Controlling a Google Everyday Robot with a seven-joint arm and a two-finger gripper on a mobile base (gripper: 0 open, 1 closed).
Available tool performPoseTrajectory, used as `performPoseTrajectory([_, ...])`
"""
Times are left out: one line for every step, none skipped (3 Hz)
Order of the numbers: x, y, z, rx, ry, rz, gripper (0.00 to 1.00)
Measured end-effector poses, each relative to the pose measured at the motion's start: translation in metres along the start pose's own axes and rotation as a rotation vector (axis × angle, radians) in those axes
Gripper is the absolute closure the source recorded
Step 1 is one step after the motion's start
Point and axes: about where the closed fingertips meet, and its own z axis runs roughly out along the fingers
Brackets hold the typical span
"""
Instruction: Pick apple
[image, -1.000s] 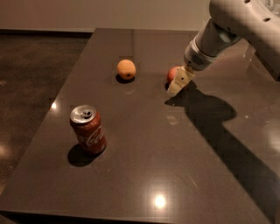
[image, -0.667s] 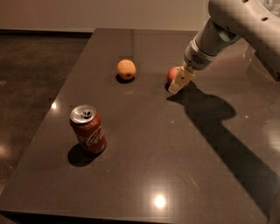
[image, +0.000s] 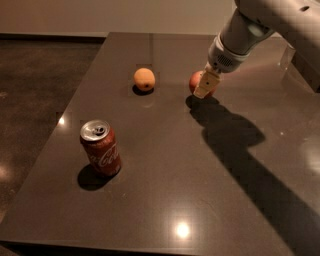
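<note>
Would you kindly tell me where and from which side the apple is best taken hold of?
Grip the apple across its widest middle, coming down from above, where the gripper already holds it. It is round, so a hold across the full width seems least likely to slip, and it is held just off the table, apart from the orange and the can.

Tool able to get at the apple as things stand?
Yes. The tool already holds the apple, covering part of it. The orange and can stand well apart from it; nothing lies between.
</note>
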Motion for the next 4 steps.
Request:
performPoseTrajectory([-0.014, 0.006, -0.026, 0.002, -0.027, -0.042, 0.99])
performPoseTrajectory([-0.03, 0.015, -0.055, -0.02, -0.072, -0.084, 1.0])
performPoseTrajectory([-0.041, 0.021, -0.074, -0.05, -0.11, -0.112, 1.0])
performPoseTrajectory([-0.048, 0.027, -0.085, -0.085, -0.147, -0.13, 1.0])
